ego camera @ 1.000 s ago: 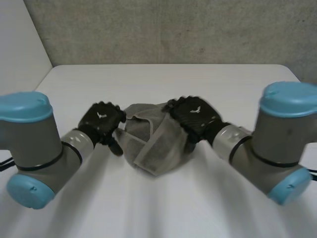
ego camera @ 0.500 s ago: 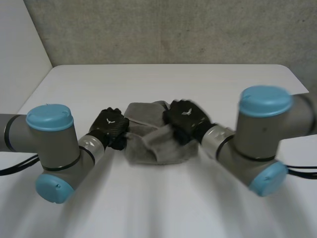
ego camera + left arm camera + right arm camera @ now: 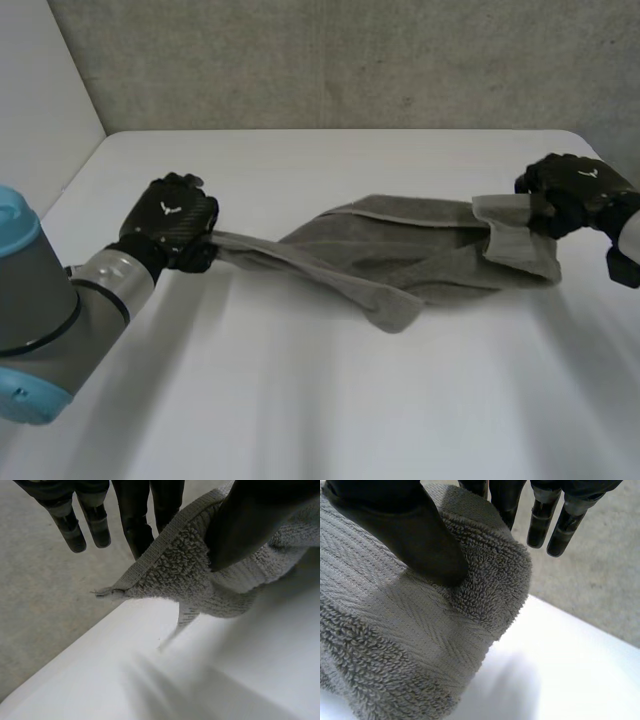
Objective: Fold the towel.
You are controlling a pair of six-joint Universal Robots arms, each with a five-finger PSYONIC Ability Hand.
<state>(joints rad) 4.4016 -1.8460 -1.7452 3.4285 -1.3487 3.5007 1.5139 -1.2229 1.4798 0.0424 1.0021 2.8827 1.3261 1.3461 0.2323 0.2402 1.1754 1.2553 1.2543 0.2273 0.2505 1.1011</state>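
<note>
Towel (image 3: 400,250): grey; we log it stretched between both hands, its middle low over the table (image 3: 300,400). Left hand (image 3: 172,222): we note thumb and fingers pinching one end. Right hand (image 3: 572,190): clamped likewise on the opposite end.

White table (image 3: 330,400) was matte, evenly lit, rounded far corners. Rough grey speckled wall (image 3: 350,60) stood behind it. Plain pale panel (image 3: 40,90) met wall at left.

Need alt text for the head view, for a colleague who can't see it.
A grey towel is stretched across the white table between both hands: the left hand grips one end, the right hand the other. Its middle lies bunched.
</note>
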